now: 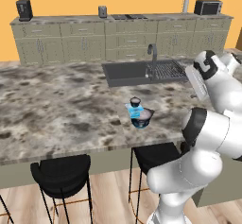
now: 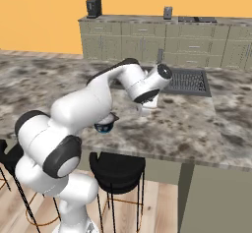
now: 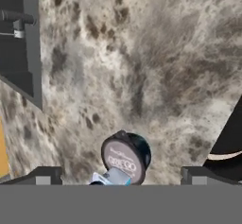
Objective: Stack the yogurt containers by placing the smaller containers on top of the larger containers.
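The three yogurt containers are stacked near the island counter's front edge. The larger container, a navy tub (image 1: 143, 118) with a pale top, is at the bottom. Stacked on it are two smaller containers, a light blue pot (image 1: 133, 109) and, on top of that, a dark pot (image 1: 135, 101) with a whitish top. In the hand view the tub (image 3: 125, 156) sits low in the middle, and the light blue pot (image 3: 113, 176) sits on its lid. My gripper (image 3: 121, 175) is open, high above the counter and to the right of the group, holding nothing. In the right base view my arm hides the smaller containers.
A dark sink (image 1: 142, 72) with a faucet (image 1: 153, 53) is set into the counter (image 1: 56, 105) behind the containers. Black stools (image 1: 61, 173) stand under the counter's front edge. Cabinets with small appliances line the far wall.
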